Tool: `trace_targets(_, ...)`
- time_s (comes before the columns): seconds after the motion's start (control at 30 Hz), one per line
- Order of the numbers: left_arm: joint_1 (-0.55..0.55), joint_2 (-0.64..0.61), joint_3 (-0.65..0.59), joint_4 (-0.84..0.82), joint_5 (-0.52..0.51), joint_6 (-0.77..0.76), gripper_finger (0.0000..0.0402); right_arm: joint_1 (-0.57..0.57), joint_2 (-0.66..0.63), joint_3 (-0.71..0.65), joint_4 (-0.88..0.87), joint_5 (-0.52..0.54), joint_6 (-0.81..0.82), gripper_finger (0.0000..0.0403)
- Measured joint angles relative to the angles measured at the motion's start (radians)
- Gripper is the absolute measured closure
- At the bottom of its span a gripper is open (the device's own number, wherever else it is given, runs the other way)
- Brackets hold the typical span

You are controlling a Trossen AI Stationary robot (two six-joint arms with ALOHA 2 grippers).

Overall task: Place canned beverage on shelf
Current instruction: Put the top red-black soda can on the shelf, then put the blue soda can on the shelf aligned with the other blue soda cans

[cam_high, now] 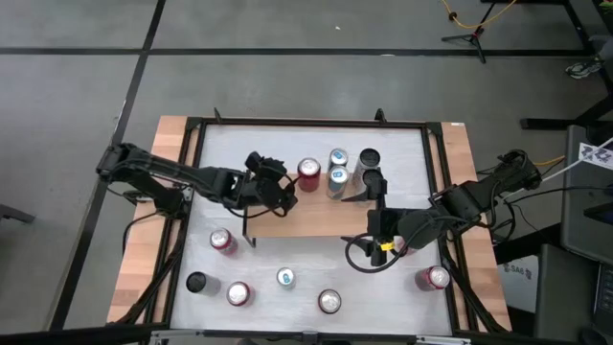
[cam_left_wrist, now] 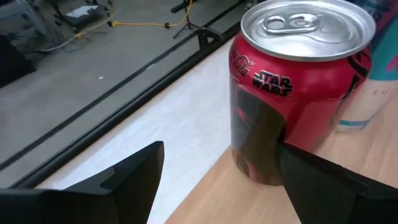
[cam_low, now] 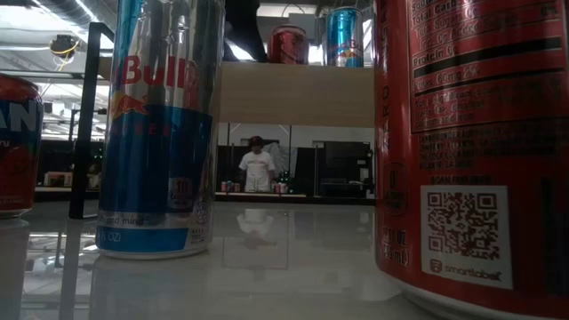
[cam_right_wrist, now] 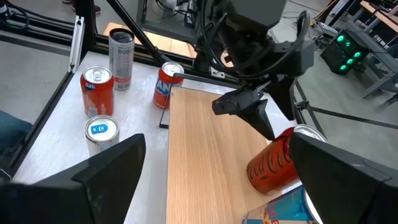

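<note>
The red can (cam_high: 308, 173) stands upright on the shelf (cam_high: 311, 218), at the upper edge of the wooden board just left of centre in the high view, with two slim blue-and-silver cans (cam_high: 337, 174) and a dark can (cam_high: 370, 159) just to its right. In the left wrist view the same red can (cam_left_wrist: 292, 87) sits at the board's edge, beyond the fingers rather than between them. The left claw (cam_high: 283, 191) is just beside it, jaws spread and holding nothing, so the placing step looks finished and the release done. The next move, as I judge it, calls for drawing that claw back from the can without nudging it off the edge. The right claw (cam_high: 375, 237) rests wide open and empty at the shelf's lower right. More cans (cam_high: 223, 241) wait on the table (cam_high: 287, 144) in the lower part of the frame.
</note>
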Motion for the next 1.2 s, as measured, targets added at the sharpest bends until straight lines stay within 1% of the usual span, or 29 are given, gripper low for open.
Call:
trace_targets(0.17, 0.015, 0.030, 0.001, 0.033, 0.022, 0.004, 0.0095, 0.000, 0.000, 0.000, 0.001, 0.000, 0.000, 0.0017)
trace_targets(0.37, 0.021, 0.058, 0.000, 0.035, 0.021, 0.027, 0.0095, 0.000, 0.000, 0.000, 0.000, 0.000, 0.000, 0.0017)
trace_targets(0.57, 0.017, 0.044, 0.000, 0.032, 0.005, 0.043, 0.0095, 0.000, 0.000, 0.000, -0.002, 0.000, 0.000, 0.0017)
trace_targets(0.67, 0.002, 0.026, 0.000, 0.027, 0.013, 0.078, 0.0095, 0.000, 0.000, 0.000, -0.004, -0.005, 0.000, 0.0017)
trace_targets(0.77, -0.026, -0.001, 0.000, 0.006, 0.032, 0.080, 0.0095, 0.000, 0.000, 0.000, -0.010, -0.033, 0.000, 0.0017)
trace_targets(0.9, -0.075, -0.059, 0.000, 0.001, 0.114, 0.080, 0.0095, 0.000, 0.000, -0.001, -0.016, -0.071, 0.001, 0.0017)
trace_targets(1.07, -0.160, -0.121, 0.000, 0.009, 0.243, 0.071, 0.0095, 0.000, 0.000, -0.001, -0.021, -0.079, 0.033, 0.0017)
trace_targets(1.2, -0.251, -0.139, 0.001, 0.022, 0.298, 0.072, 0.0095, 0.000, 0.001, -0.001, -0.022, -0.082, 0.034, 0.0017)
